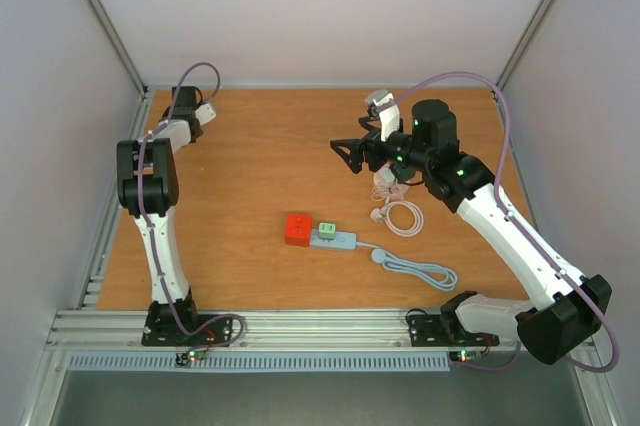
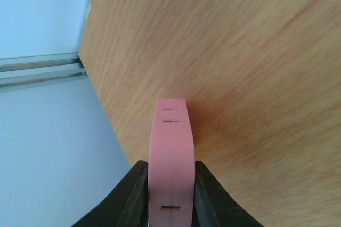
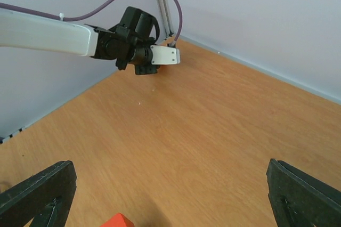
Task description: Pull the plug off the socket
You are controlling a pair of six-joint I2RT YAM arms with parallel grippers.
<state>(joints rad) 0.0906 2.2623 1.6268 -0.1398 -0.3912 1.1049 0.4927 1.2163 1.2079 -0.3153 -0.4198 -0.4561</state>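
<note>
I log a lab test cell: white panels (image 1: 320, 6) enclose the wooden tabletop (image 1: 260, 146), aluminium extrusion rails (image 1: 300, 328) along its near edge.

Wooden table (image 1: 240, 166), orange-brown, grain running across. Pale walls (image 1: 320, 6) on three sides, slanting metal posts (image 1: 105, 16) in the far corners. Silver rails (image 1: 300, 326) along the near edge, with a ribbed grey strip (image 1: 260, 361) just in front of them. White cord (image 1: 405, 216), loosely coiled, lying on the wood right of centre. Pink block (image 2: 170, 152) with thin slots cut in it, upright, over the wood near a wall
</note>
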